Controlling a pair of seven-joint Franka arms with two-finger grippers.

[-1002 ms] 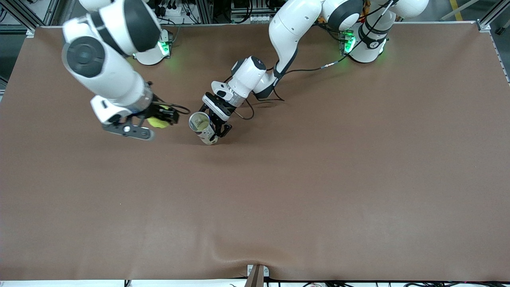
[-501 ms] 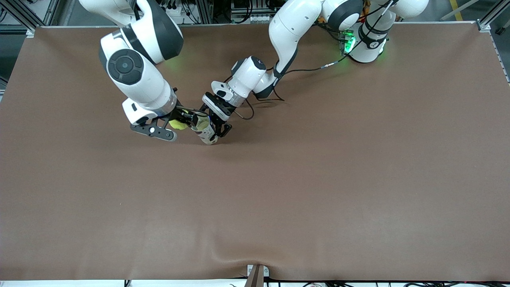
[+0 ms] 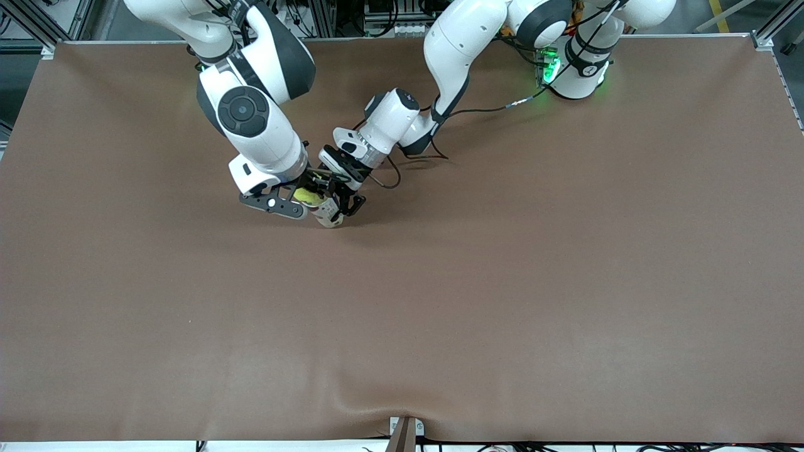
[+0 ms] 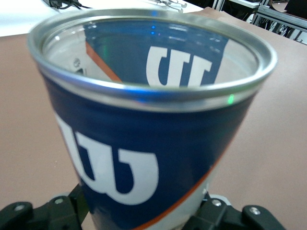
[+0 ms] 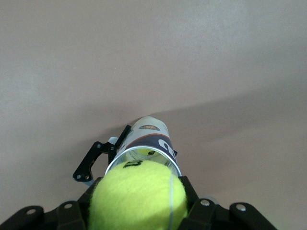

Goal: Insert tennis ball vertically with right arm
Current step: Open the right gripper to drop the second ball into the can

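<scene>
My right gripper (image 3: pixel 308 194) is shut on a yellow-green tennis ball (image 3: pixel 305 196) and holds it right over the open mouth of the can (image 3: pixel 326 215). In the right wrist view the ball (image 5: pixel 138 196) sits between the black fingers, just above the can's metal rim (image 5: pixel 144 153), and another ball shows inside the can. My left gripper (image 3: pixel 342 204) is shut on the can's lower body and holds it tilted above the table. In the left wrist view the blue and white can (image 4: pixel 144 143) with a silver rim fills the picture.
The brown table mat (image 3: pixel 502 282) spreads wide on the side nearer the front camera and toward the left arm's end. A black cable (image 3: pixel 383 179) loops on the mat beside the left wrist. Both arm bases stand along the table's top edge.
My right gripper has carried the tennis ball from beside the can to over the can's mouth. The left gripper and the can have not moved.
</scene>
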